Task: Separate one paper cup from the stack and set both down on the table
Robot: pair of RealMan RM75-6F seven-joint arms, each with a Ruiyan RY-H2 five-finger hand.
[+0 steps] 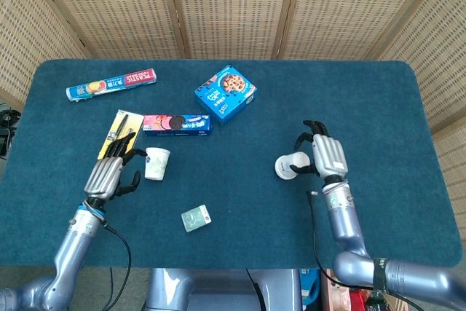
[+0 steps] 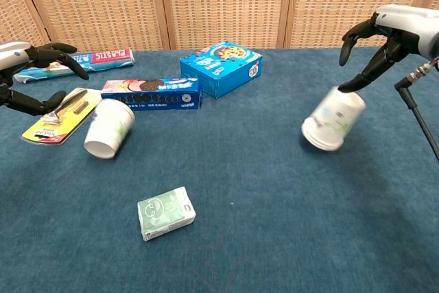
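Observation:
A single paper cup [image 1: 155, 163] with a leaf print lies tilted on the blue table [image 1: 240, 202], its base toward me [image 2: 108, 128]. My left hand [image 1: 109, 172] is just left of it, fingers spread, holding nothing [image 2: 31, 73]. The remaining cup stack [image 1: 289, 166] is tilted in the air at the right, mouth down and toward the left [image 2: 331, 119]. My right hand [image 1: 328, 155] hovers over its far end with fingers apart [image 2: 387, 32]; one fingertip comes close to the stack, and I cannot tell whether it touches.
A small green packet [image 1: 196, 218] lies near the front middle. Behind the single cup are a long blue cookie box [image 1: 177, 124] and a yellow razor card [image 1: 116, 135]. A blue snack box [image 1: 225, 92] and a plastic-wrap box [image 1: 111, 84] sit further back.

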